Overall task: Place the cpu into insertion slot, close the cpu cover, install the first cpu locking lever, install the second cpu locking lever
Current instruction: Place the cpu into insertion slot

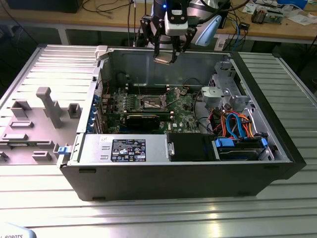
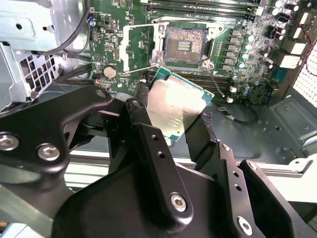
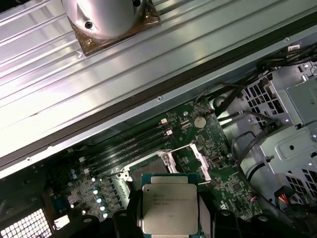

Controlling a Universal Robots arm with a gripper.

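My gripper (image 1: pixel 165 54) hangs above the back wall of the open computer case (image 1: pixel 277 148), shut on the cpu (image 1: pixel 164 59). In both wrist views the cpu (image 2: pixel 174 105) (image 3: pixel 167 208) is a flat square chip with a silvery top and green edge, tilted, pinched between the two black fingers (image 2: pixel 142 119). The insertion slot (image 2: pixel 184 45) (image 1: pixel 151 102) lies uncovered on the green board below, with a dark centre and metal rim. The cpu cover (image 2: pixel 130 49) stands swung open beside the slot. In the first wrist view the chip hides part of the slot (image 3: pixel 148 171).
Long memory slots (image 2: pixel 198 5) run beside the socket. A black expansion card (image 1: pixel 143 119) crosses the board in front of it. A power supply (image 1: pixel 124 148) sits at the near wall, and a drive cage with blue and orange cables (image 1: pixel 237 126) sits at the exterior view's right.
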